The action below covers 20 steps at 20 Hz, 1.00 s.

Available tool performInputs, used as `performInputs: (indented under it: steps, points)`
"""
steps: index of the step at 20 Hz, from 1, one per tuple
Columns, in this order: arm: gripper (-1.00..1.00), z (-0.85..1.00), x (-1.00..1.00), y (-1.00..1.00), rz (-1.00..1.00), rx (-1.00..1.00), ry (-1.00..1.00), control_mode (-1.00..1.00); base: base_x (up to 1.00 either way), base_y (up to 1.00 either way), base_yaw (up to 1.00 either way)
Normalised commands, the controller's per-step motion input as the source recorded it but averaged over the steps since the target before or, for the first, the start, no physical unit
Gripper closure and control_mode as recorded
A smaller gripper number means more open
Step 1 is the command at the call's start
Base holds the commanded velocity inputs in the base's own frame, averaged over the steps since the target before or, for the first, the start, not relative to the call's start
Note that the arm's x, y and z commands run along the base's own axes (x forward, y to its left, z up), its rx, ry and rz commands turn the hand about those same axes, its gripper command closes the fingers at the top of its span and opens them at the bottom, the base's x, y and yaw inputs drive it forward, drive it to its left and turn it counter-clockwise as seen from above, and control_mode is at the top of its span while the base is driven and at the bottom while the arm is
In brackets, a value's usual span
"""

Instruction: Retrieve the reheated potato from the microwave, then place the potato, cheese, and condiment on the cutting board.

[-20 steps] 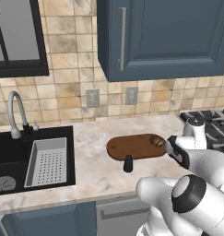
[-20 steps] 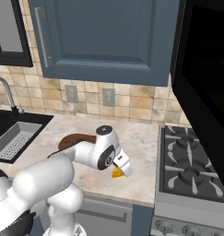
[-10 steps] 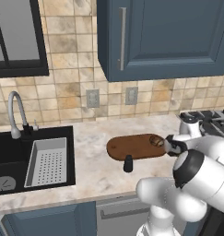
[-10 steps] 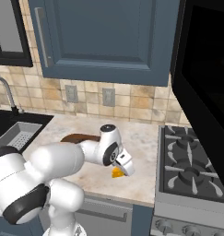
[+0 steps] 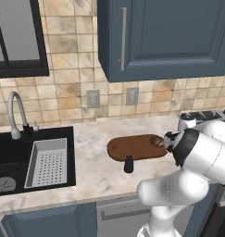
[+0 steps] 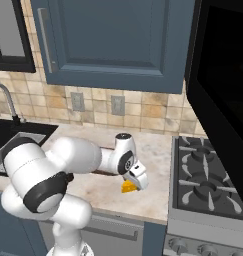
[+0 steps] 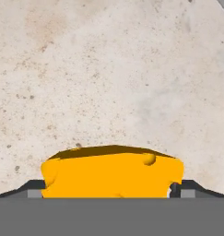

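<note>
The gripper point(image 6: 133, 181) hangs low over the surface point(image 6: 158, 150) just right of the cutting board point(image 5: 134, 147), its jaws about as far apart as the cheese is wide, with the cheese point(image 6: 128, 187) sitting between them. In the hand view the cheese point(image 7: 111, 171) fills the space between the two dark fingertips point(image 7: 35, 186), one at each end of the wedge; whether the tips press on it or merely flank it cannot be told, and the wedge appears to rest on the speckled surface point(image 7: 109, 69). The right base view shows the cheese as a small yellow-orange wedge right at the gripper, on the board's stove side. The left base view gives what the others lack: the potato point(image 5: 156, 141) lying on the right end of the cutting board, and the condiment point(image 5: 128, 164), a small dark bottle, standing upright on the surface just in front of the board's near edge, close to it but off it. There the arm's bulky white elbow covers the area right of the board. In the right base view the arm hides most of the cutting board. The stove point(image 6: 208, 185) lies right of the board, the sink point(image 5: 21, 162) well to its left, and the microwave point(image 6: 223, 95) hangs above the stove with its dark inside showing.
</note>
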Motion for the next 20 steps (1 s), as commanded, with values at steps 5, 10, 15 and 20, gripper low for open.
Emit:
performInputs:
  steps: [5,10,15,20]
  points:
    - [-1.0,-0.19,0.0,-0.03,0.0,0.08,0.0,-1.0,0.0,0.0,0.0]
    - [1.0,-0.2,0.0,0.0,0.0,0.04,0.0,-1.0,0.0,0.0,0.0]
    - [1.0,-0.02,-0.06,0.0,0.0,0.0,0.0,-1.0,0.0,0.0,0.0]
    - [1.0,0.1,-0.34,0.02,0.0,0.03,0.0,-1.0,0.0,0.0,0.0]
